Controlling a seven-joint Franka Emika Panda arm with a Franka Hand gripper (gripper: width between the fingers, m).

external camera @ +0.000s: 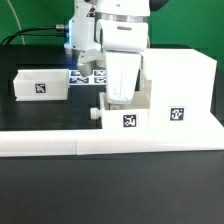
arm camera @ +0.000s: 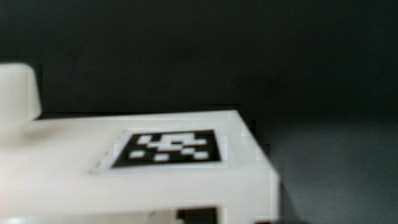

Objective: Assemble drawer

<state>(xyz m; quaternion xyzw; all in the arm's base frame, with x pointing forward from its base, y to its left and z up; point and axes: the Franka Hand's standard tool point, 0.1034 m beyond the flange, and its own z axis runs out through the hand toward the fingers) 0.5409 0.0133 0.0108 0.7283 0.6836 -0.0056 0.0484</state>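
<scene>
A small white drawer box (external camera: 124,117) with a black marker tag stands at the front, against the left side of the large white drawer housing (external camera: 180,85). My gripper (external camera: 118,98) reaches down onto the small box from above, and its fingers look closed on the box's wall. In the wrist view the same box (arm camera: 169,148) fills the lower half, tag facing the camera, with only a dark bit of another tag at its near edge. A second small white drawer box (external camera: 40,85) stands apart at the exterior view's left.
A long white bar (external camera: 110,142) runs across the front of the table just before the small box. The marker board (external camera: 88,75) lies behind the arm. Black cables trail at the back left.
</scene>
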